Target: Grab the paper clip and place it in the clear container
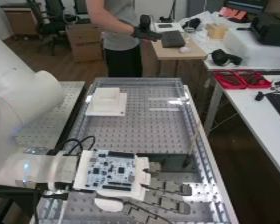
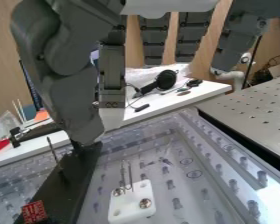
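The wire piece that I take to be the paper clip [image 2: 130, 175] should be very light, so its weight will hardly matter; thinness is the trouble. I expect thin metal wire: springy, fairly stiff along its length, apt to bend if pushed sideways, slippery on smooth pads, and unlikely to break. The best hold would be a light pinch high on the upright part, above the white mount [image 2: 127, 205], then a straight lift so that it doesn't catch. Squeezing low down risks knocking the screw heads [image 2: 145, 203] instead.

As for looks, it is slender, greyish and metallic, with narrow, nearly parallel lengths rising close together. It stands upright at the mount, beside the dark slab [image 2: 81, 180]; how its foot is held I cannot tell. The hand [image 1: 169, 187] has its fingers stretched out and loosely spread, well open and holding nothing, with the clip apart from them.
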You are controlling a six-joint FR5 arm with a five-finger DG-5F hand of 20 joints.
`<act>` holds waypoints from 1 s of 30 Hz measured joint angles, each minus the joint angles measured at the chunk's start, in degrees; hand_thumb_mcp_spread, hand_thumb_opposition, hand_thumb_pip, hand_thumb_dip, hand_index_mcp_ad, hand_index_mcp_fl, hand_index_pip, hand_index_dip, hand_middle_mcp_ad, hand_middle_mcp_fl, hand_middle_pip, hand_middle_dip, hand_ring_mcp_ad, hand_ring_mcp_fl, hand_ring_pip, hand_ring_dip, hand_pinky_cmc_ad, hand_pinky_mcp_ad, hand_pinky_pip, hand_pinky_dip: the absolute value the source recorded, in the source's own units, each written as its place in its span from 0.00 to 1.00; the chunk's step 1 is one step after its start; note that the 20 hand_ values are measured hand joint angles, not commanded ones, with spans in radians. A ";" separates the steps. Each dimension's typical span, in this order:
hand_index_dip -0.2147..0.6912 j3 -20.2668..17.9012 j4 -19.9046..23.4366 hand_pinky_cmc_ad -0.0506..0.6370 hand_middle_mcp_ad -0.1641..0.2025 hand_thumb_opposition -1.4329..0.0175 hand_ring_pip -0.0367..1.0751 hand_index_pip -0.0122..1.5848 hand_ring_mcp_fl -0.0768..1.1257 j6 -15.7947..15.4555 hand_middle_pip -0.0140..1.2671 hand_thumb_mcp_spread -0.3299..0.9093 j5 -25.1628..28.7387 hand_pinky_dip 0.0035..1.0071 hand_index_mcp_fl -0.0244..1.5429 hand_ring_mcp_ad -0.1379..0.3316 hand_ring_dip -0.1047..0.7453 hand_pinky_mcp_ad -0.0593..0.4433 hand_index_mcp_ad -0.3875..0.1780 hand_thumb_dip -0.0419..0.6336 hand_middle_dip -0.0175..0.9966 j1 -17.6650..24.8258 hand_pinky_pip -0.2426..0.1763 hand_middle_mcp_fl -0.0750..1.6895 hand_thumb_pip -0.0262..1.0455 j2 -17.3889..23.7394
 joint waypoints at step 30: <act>0.41 3.29 -0.98 0.55 0.65 0.40 0.11 0.97 0.06 -0.54 0.11 0.65 -1.93 0.18 0.21 0.57 0.26 0.68 0.36 0.46 0.20 -0.72 0.50 0.06 0.60 -3.70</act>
